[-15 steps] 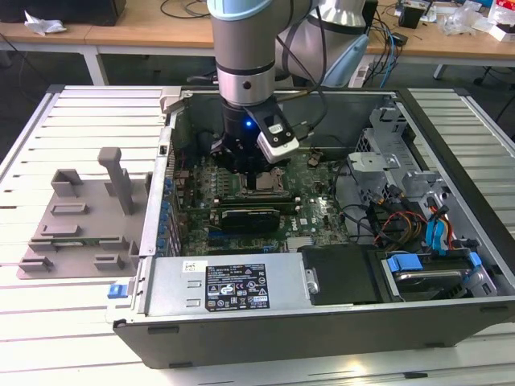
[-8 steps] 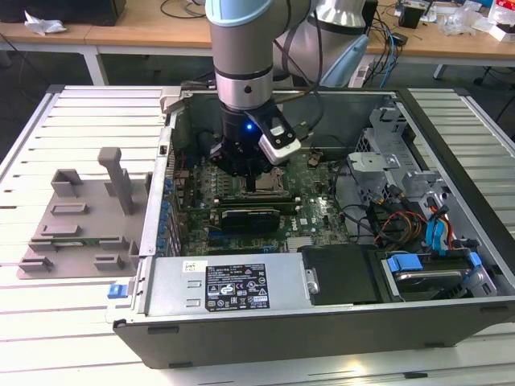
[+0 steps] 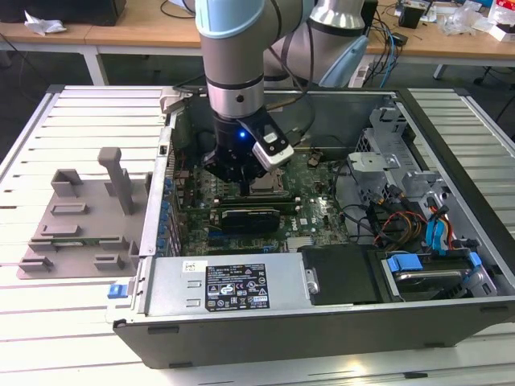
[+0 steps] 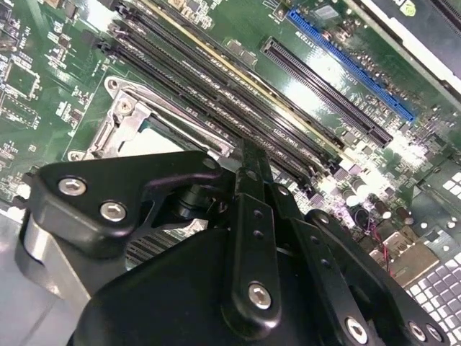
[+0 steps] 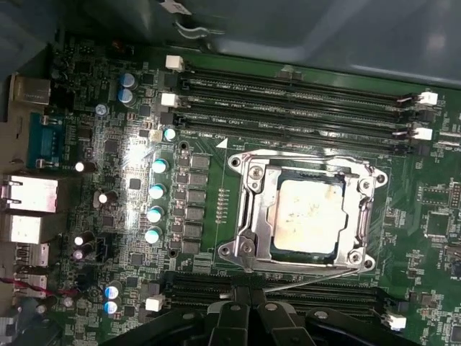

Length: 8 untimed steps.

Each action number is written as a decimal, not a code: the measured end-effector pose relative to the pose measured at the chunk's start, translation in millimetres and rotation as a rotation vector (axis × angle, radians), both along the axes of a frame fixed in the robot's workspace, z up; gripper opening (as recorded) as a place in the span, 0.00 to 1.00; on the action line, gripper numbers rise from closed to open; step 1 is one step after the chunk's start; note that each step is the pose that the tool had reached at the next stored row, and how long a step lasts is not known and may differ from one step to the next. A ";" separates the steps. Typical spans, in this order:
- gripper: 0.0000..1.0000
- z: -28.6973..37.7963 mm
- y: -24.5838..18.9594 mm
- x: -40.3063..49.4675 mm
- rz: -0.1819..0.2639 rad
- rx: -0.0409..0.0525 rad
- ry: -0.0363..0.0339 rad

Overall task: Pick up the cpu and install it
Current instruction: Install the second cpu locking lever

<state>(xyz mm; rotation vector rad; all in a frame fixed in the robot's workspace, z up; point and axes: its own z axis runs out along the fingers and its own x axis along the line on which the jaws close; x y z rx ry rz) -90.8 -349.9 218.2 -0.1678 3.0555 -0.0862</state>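
We see the grey fixture tray (image 3: 76,217) lying well apart from the gripper (image 3: 244,186), toward the exterior view's left, on the slatted white table (image 3: 48,322). The gripper itself hangs inside the open computer case (image 3: 322,322), low over the green motherboard (image 3: 318,221). Its fingers are shut, and nothing shows clamped between them: in both wrist views only its black linkage (image 4: 252,238) fills the near edge.

Directly beyond the fingertips in the first wrist view sits the cpu (image 5: 308,214), its pale, smudged metal top lying flat inside the silvery socket frame (image 5: 245,191), apart from the gripper. In the second wrist view a corner of that pale top (image 4: 148,137) shows just past the linkage. Rows of black memory slots (image 5: 288,94) run on the far side of the socket, and another set (image 5: 216,285) lies between socket and gripper.

Toward the exterior view's right of the gripper, a bundle of cables (image 3: 394,217) and blue-tabbed drive bays (image 3: 418,269) fill the case.
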 end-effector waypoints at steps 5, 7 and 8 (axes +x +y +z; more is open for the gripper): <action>0.11 -2.5 0.0 -3.1 0.002 0.0000 0.0000; 0.11 -2.9 0.0 -3.6 0.002 0.0000 0.0000; 0.11 -3.0 0.0 -3.6 0.002 -0.0002 0.0001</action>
